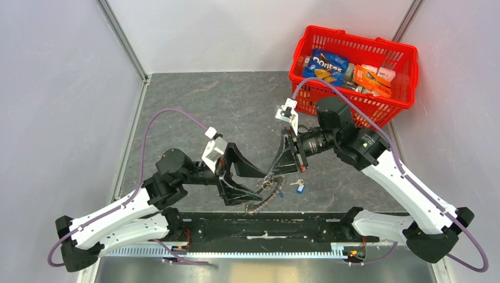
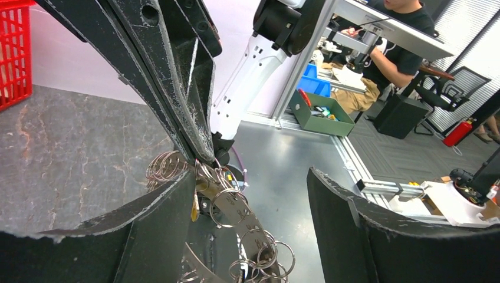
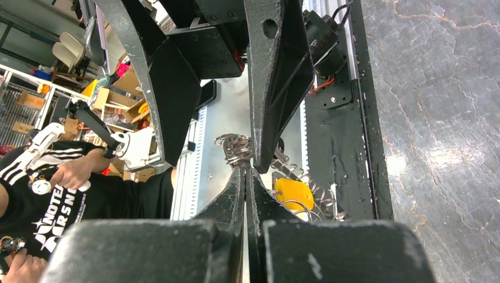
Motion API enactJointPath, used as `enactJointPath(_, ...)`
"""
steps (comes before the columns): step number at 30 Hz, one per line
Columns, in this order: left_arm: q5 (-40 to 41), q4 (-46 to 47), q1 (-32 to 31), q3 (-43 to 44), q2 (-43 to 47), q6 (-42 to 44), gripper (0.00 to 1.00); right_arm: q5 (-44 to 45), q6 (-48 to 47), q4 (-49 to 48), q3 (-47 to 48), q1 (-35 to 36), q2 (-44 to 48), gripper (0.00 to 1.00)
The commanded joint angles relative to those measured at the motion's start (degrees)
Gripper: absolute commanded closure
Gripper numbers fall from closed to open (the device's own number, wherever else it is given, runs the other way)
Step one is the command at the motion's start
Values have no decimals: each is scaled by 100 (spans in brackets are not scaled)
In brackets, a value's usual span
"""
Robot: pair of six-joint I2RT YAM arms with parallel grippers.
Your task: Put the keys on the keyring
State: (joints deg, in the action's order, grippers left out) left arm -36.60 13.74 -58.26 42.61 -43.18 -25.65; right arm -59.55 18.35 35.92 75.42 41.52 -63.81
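The keyring (image 1: pixel 266 197), a limp metal band crowded with small split rings, hangs at the table's near edge. My right gripper (image 1: pixel 272 174) is shut on its top; in the right wrist view the fingers (image 3: pixel 259 206) pinch it (image 3: pixel 236 147) beside the yellow tag (image 3: pixel 293 193). My left gripper (image 1: pixel 262 186) is open around the ring. In the left wrist view the keyring (image 2: pixel 236 206) dangles between the wide-apart fingers (image 2: pixel 365 230), close against the left one. The keys (image 1: pixel 298 186), silvery with a blue tag, lie on the table just right of the ring, held by neither gripper.
A red basket (image 1: pixel 409 73) full of snack packets stands at the back right. A black rail (image 1: pixel 265 227) runs along the near edge under the hanging ring. Grey walls close in left and right.
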Motion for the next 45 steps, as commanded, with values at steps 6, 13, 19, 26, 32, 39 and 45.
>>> enactJointPath(6,-393,356,-9,2,110,-243,26,-338,-115,-114,395,12,244,100)
enactJointPath(13,-546,419,-10,-9,177,-298,31,-331,-142,-54,395,10,299,100)
enactJointPath(19,-706,653,-9,-51,89,-423,42,-322,-128,-50,408,10,281,100)
enactJointPath(26,-786,793,-7,-82,-77,-430,48,-353,-96,-64,448,14,268,100)
enactJointPath(32,-791,828,-10,-95,-223,-402,48,-396,-79,-83,474,19,255,100)
enactJointPath(39,-858,928,-10,-113,-288,-441,53,-370,-85,-77,484,31,290,100)
enactJointPath(45,-867,927,-8,-143,-237,-484,62,-270,-99,-16,518,27,298,100)
